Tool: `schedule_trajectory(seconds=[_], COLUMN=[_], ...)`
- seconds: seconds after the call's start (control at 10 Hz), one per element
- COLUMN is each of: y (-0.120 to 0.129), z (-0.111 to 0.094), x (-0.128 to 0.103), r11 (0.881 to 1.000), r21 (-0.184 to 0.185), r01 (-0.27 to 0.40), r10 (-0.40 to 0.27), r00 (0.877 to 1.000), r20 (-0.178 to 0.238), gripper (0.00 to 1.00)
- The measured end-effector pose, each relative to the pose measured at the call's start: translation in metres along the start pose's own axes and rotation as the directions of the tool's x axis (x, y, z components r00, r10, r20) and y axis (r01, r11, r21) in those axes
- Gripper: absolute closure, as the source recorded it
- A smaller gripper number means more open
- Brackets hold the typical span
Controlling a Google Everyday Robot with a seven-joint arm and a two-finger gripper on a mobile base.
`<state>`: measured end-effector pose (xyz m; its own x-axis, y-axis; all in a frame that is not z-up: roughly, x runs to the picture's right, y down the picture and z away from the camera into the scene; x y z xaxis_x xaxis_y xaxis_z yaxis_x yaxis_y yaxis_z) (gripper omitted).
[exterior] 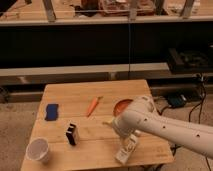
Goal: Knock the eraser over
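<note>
The eraser [72, 134], a small black block with a pale face, stands upright on the wooden table [90, 92], left of centre. My white arm reaches in from the right. Its gripper [111, 123] is low over the table, to the right of the eraser and apart from it by well over a hand's width. The arm's wrist covers most of the gripper.
A white cup [38, 150] stands at the front left corner. A flat blue pad [51, 111] lies at the left. A carrot [93, 106] lies in the middle and an orange bowl [121, 105] behind the arm. A white bottle [126, 149] lies below the arm near the front edge.
</note>
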<state>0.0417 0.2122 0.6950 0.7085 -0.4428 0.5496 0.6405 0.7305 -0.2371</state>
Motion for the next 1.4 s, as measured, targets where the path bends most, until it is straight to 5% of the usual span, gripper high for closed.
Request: schedule_trajectory(seconds=[1.4], y=[-0.001], z=[0.013], x=[-0.005], r11=[0.999], r21=[-0.004], r01=[0.039], r10=[-0.039], r00=[0.997], r20=[0.067], gripper=[0.2])
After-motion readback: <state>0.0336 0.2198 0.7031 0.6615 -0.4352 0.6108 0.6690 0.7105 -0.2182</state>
